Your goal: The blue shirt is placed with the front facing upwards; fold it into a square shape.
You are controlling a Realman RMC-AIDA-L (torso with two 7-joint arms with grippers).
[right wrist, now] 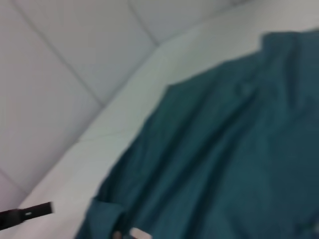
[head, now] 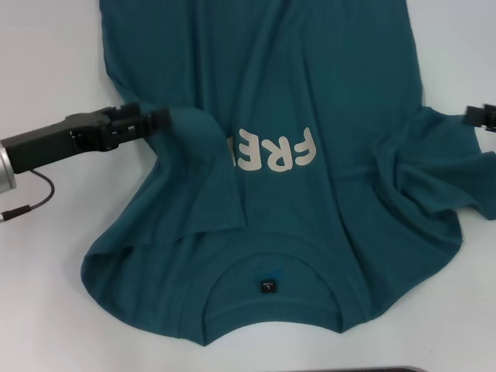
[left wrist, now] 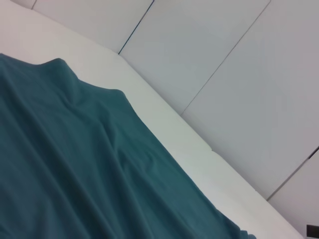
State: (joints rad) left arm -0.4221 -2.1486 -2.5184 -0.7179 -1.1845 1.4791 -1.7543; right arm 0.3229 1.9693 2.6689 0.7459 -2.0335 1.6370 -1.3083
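1. The left arm [head: 46, 143] is a black, boxy housing that narrows toward its tip.
2. Its rear end joins a silver-grey metal cylinder [head: 6, 170].
3. A thin black cable [head: 35, 200] loops out beneath that cylinder and ends in a small plug.
4. The left gripper [head: 159, 118] has short black fingers.
5. The right gripper [head: 482, 116], well apart from the left arm, is black with blocky segments.
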